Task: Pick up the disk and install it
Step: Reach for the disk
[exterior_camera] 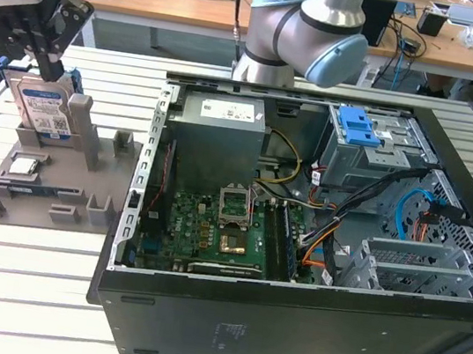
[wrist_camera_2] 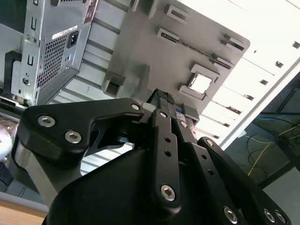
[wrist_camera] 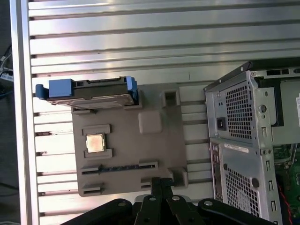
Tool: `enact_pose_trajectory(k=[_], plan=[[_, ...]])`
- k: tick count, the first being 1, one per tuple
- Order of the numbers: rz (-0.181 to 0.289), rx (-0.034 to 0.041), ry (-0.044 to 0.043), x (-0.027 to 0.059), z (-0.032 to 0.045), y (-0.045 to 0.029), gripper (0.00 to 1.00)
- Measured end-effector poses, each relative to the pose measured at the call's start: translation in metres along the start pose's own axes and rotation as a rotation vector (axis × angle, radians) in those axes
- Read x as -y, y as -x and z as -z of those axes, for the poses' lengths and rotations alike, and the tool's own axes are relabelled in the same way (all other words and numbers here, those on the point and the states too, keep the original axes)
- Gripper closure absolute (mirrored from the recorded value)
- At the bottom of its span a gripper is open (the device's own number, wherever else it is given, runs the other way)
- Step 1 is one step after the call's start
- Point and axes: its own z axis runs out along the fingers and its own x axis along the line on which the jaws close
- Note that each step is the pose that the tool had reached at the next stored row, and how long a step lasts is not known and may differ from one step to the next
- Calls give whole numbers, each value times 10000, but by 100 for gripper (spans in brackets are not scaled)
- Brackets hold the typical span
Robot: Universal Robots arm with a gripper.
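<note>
Gripper (exterior_camera: 50, 69): fingers drawn close together, nothing between them; it hangs over the grey holder (exterior_camera: 49, 180) at the exterior view's left.
Disk (exterior_camera: 46, 111): stands on edge in the holder's slot; silver body, white-and-blue label, blue carrier.
Relation: in the first wrist view the disk (wrist_camera: 89, 96) lies apart from the gripper (wrist_camera: 161, 182), with its long axis along the holder's edge.
Case (exterior_camera: 285, 327): open, at the exterior view's right, 1 blue-latched cage.

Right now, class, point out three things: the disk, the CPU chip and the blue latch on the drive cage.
the disk (exterior_camera: 46, 113), exterior view, on its label.
the CPU chip (wrist_camera: 95, 143), first wrist view, centre of its top.
the blue latch (exterior_camera: 357, 124), exterior view, middle of its face.
</note>
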Motion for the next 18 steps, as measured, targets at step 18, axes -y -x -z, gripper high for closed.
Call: enact_pose_trajectory(k=[18], plan=[[0, 0, 0, 29, 10, -381, 89]])
